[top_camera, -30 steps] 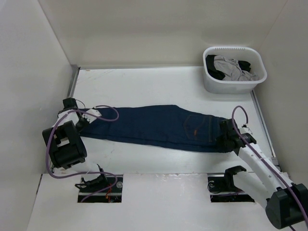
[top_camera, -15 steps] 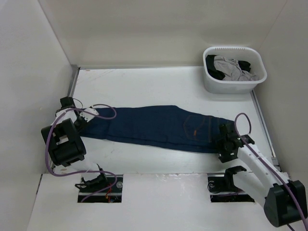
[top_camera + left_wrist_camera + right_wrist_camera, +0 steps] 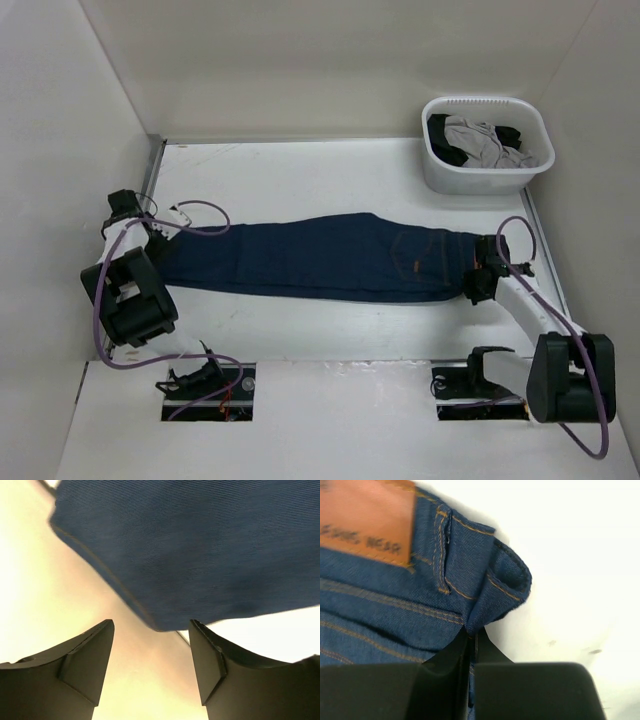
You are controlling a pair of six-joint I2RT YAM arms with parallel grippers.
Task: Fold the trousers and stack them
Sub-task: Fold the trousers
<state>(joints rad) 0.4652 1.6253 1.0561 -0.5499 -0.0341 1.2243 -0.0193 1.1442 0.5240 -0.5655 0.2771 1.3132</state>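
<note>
The dark navy trousers [image 3: 320,257] lie folded lengthwise across the table, leg ends to the left, waist to the right. My left gripper [image 3: 140,228] sits at the leg ends, open; in the left wrist view the hem [image 3: 165,565] lies just beyond the fingertips [image 3: 102,635], with bare table between them. My right gripper [image 3: 478,272] is at the waist end, shut on the waistband edge [image 3: 492,592]. The tan waist patch [image 3: 367,520] and orange stitching show in the right wrist view.
A white basket [image 3: 487,178] at the back right holds a grey garment [image 3: 478,140] and a black garment [image 3: 510,134]. White walls close in the table on the left, back and right.
The left gripper let go of the leg ends and drew back to the left. The right gripper moved down and is shut on the waistband edge. The trousers now lie straighter.
</note>
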